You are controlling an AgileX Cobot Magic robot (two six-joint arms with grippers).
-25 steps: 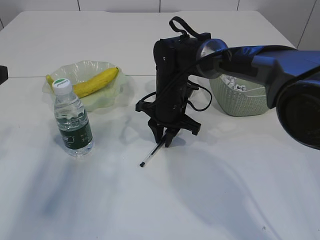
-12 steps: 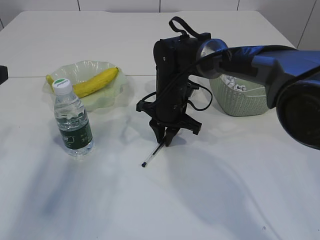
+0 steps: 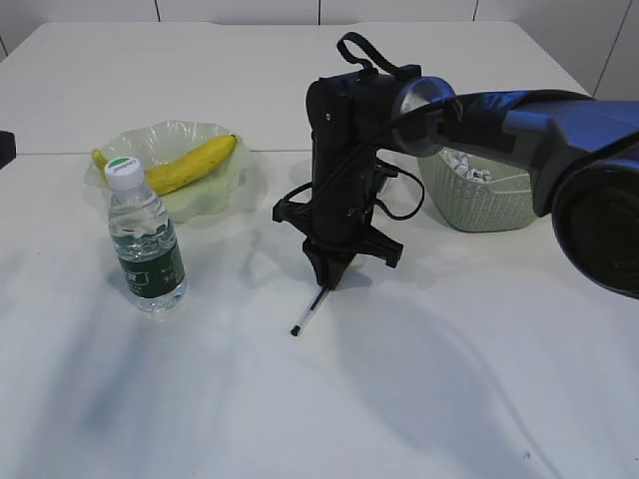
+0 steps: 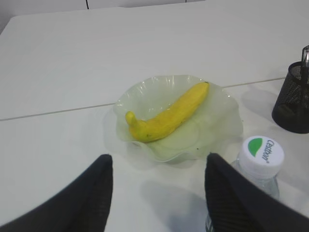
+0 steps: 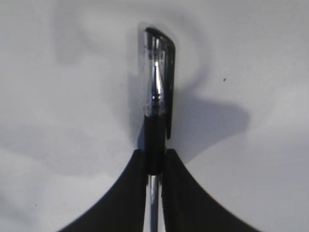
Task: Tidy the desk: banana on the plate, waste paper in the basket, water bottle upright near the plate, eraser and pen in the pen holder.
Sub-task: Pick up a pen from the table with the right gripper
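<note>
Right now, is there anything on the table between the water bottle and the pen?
No. In the exterior view, only bare white table lies between the water bottle and the pen.

the right arm reaches in from the right, wrist pointing straight down at mid-table, its right gripper (image 3: 327, 277) pinched on the pen (image 5: 156, 121), while the left gripper (image 4: 157, 186) hangs with jaws spread wide.

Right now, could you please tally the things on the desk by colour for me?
Yellow: 1, the banana
Green: 2, the plate and the basket
Black: 2, the pen and the pen holder
Clear: 1, the water bottle
Total: 6
</note>
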